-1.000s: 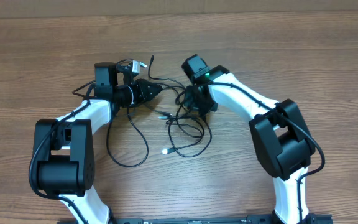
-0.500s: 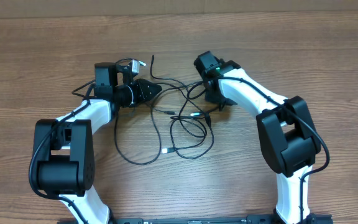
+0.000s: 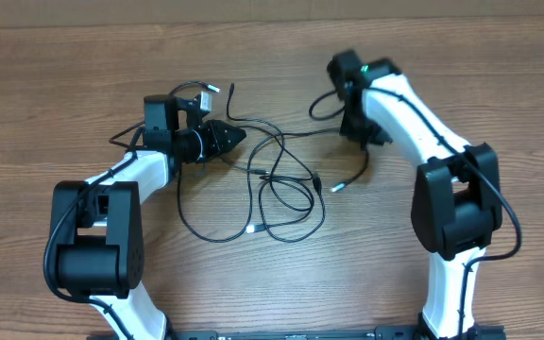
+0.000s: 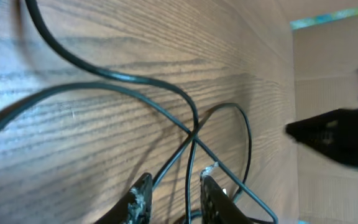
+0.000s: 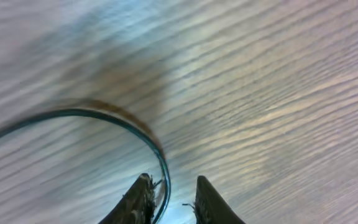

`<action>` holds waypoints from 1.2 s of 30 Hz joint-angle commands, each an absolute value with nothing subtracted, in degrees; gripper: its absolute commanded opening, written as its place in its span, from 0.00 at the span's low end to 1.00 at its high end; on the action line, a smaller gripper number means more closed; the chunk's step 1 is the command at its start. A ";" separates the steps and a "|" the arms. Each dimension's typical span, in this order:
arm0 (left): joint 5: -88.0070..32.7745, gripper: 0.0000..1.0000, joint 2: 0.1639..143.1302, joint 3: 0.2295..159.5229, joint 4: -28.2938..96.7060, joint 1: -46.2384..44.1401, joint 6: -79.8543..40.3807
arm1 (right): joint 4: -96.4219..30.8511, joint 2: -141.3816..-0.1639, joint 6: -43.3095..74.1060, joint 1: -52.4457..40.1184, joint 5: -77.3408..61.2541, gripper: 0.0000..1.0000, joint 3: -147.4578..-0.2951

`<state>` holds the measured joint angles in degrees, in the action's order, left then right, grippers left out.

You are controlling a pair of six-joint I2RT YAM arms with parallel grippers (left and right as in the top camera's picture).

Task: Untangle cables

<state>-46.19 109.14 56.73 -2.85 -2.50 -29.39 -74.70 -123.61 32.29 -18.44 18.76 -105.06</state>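
Note:
The cables [image 3: 286, 200] are thin black cords lying in loose crossed loops at mid-table, with a silvery plug tip [image 3: 252, 229] at the front. My left gripper [image 3: 239, 135] lies low at the loops' left end. In the left wrist view its jaws [image 4: 174, 190] stand a little apart, and one strand [image 4: 191, 155] runs between them touching neither finger. My right gripper [image 3: 362, 140] is up at the back right, slightly open, with one cable [image 5: 104, 117] that lies against its left finger [image 5: 143, 196]. That cable's free end hangs down to a plug [image 3: 338, 187].
The wooden table [image 3: 83, 66] carries only the cords and both arms. A thicker black wire [image 3: 196, 212] of the left arm runs along it. A pale wall [image 4: 334, 68] shows beyond the table's far edge.
My right gripper has moved right and toward the back, drawing one cable and its plug out of the loops. The left gripper stays in place, and its jaws have spread slightly.

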 commanded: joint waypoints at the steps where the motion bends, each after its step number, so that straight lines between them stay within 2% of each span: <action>1: -44.45 0.28 104.68 56.80 -0.80 -2.15 -26.39 | -77.60 -123.55 27.99 -17.12 8.84 0.22 -111.72; 2: -42.04 0.28 103.44 56.80 0.75 -2.15 -25.91 | -78.48 -123.55 27.18 -16.64 5.45 0.26 -112.84; 3: -39.18 0.29 102.21 56.80 2.42 -2.15 -25.67 | -78.72 -123.55 26.72 -16.25 2.02 0.35 -113.36; 4: -34.98 0.29 100.75 56.80 4.60 -2.17 -25.69 | -78.52 -123.55 26.70 -15.92 -1.52 0.57 -113.36; 5: -31.09 0.29 99.48 56.80 6.42 -2.17 -25.71 | -78.22 -123.55 26.65 -15.62 -4.64 0.64 -113.27; 8: -19.57 0.30 96.16 56.80 11.64 -2.31 -25.74 | -76.42 -123.57 25.67 -15.46 -8.54 0.73 -112.16; 10: -14.63 0.36 95.02 56.80 13.96 -2.31 -25.80 | -74.65 -123.57 25.63 -15.46 -8.60 0.87 -111.66; 14: -11.35 0.52 94.85 56.99 17.28 -2.22 -27.88 | -70.59 -123.57 24.82 -16.23 -13.63 0.89 -111.22; 17: -10.70 0.60 94.85 60.05 26.30 -0.89 -28.47 | -66.11 -123.57 17.61 -18.09 -25.58 0.89 -111.20; 19: -8.23 0.66 94.85 62.85 33.78 0.73 -28.49 | -63.35 -123.57 16.23 -20.03 -28.67 0.89 -110.93; 23: -1.02 0.70 94.80 66.83 44.69 5.43 -29.08 | -58.02 -123.57 16.45 -25.41 -28.60 0.85 -110.54; 25: -0.21 0.70 94.80 67.35 47.27 8.34 -30.59 | -55.07 -123.57 16.47 -28.64 -28.45 0.76 -110.30; 26: -0.21 0.69 94.80 67.35 48.25 9.93 -31.11 | -53.65 -123.57 16.91 -30.11 -27.88 0.67 -110.04; 27: -0.16 0.63 94.80 67.35 49.17 11.55 -31.35 | -52.18 -123.57 18.41 -31.81 -26.55 0.58 -109.69; 29: -0.01 0.34 94.80 67.35 50.39 14.61 -31.33 | -49.45 -123.57 21.43 -34.72 -24.21 0.41 -108.66; 30: -0.03 0.04 94.80 67.35 50.76 15.94 -31.33 | -47.53 -123.57 22.94 -36.42 -23.33 0.36 -107.79; 33: -1.83 0.04 94.80 67.24 51.75 19.70 -31.31 | -40.88 -123.57 23.99 -40.84 -22.70 0.19 -104.75; 36: -2.79 0.06 94.83 67.22 52.97 21.69 -31.33 | -33.69 -123.57 24.01 -44.75 -20.21 0.17 -101.21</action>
<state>-2.11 95.53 66.52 52.27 20.40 -30.15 -37.10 -123.61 22.81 -42.06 -23.38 -104.12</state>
